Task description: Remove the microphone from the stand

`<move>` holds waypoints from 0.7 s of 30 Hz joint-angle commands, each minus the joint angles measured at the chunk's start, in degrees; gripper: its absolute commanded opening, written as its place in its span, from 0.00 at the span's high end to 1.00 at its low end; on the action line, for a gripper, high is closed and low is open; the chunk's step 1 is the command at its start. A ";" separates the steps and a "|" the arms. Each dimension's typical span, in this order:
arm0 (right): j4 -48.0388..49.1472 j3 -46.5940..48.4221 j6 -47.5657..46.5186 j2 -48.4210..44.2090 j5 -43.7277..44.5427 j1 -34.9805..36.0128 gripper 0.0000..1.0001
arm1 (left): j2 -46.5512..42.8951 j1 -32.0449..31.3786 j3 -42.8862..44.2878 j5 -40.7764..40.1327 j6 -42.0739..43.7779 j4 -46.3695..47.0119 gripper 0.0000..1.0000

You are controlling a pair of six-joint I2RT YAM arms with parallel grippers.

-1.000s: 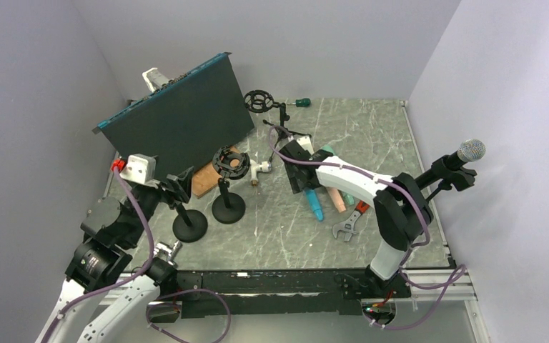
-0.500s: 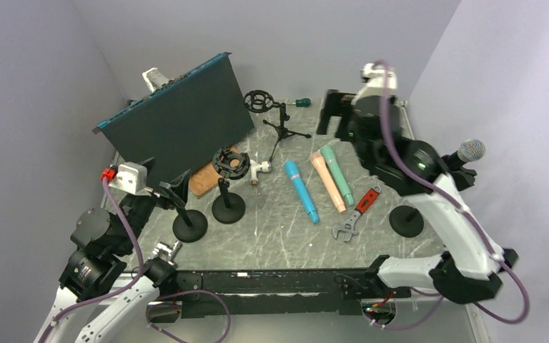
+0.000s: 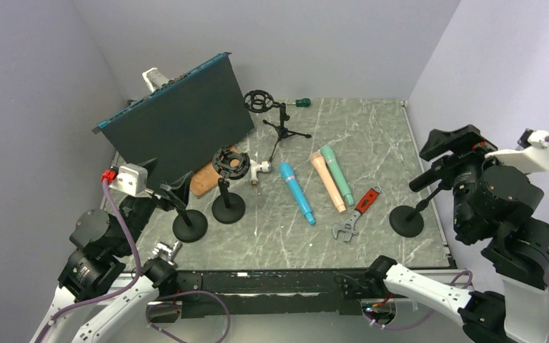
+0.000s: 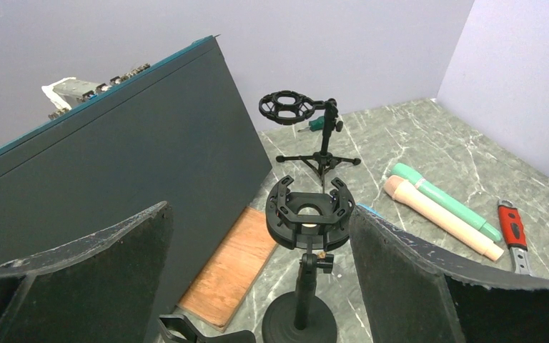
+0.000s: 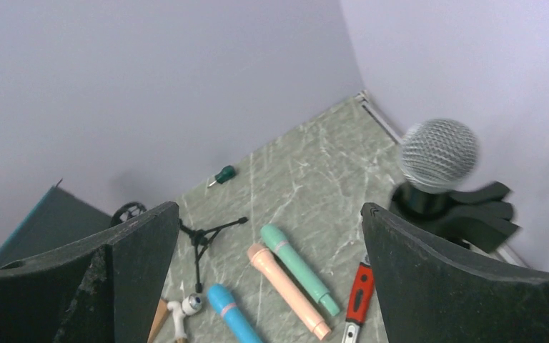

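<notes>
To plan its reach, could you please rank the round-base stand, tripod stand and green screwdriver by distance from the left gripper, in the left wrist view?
From the left gripper:
1. Round-base stand, just ahead, centred.
2. Tripod stand, behind it.
3. Green screwdriver, behind the tripod, by the back wall.

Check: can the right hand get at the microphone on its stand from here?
Probably yes. The right hand is open and close to the microphone, with nothing between them; the head sits off to one side, so the hand must recentre.
</notes>
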 commanded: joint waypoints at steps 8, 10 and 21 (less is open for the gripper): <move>-26.52 -5.33 17.61 6.84 9.31 -4.02 0.00 | 1.04 -0.54 -0.15 0.54 0.03 2.20 0.05; -26.50 -6.68 17.61 7.76 8.89 -6.61 0.00 | 1.37 -0.50 -0.18 0.70 0.03 2.16 0.05; -5.80 -17.44 -1.54 7.46 6.03 -29.26 0.00 | 1.84 -0.54 -0.35 0.95 -0.06 2.37 0.05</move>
